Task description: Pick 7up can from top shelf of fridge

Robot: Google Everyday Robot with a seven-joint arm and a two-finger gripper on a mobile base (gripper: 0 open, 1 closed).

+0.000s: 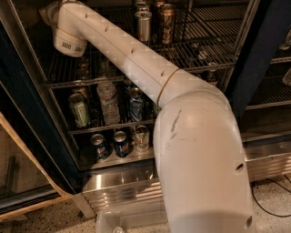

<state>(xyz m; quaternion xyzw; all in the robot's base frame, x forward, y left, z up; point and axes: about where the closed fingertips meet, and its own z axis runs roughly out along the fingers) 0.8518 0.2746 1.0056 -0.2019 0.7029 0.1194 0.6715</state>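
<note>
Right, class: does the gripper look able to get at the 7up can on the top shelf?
Probably yes, though not straight away. The 7up can stands unblocked on the top shelf, beside a brown can. The gripper is hidden past the bend of the arm at upper left, so it must swing across.

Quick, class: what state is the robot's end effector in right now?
End effector: cannot be told; it sits at the top left, mostly hidden behind the arm, over the top shelf.
</note>
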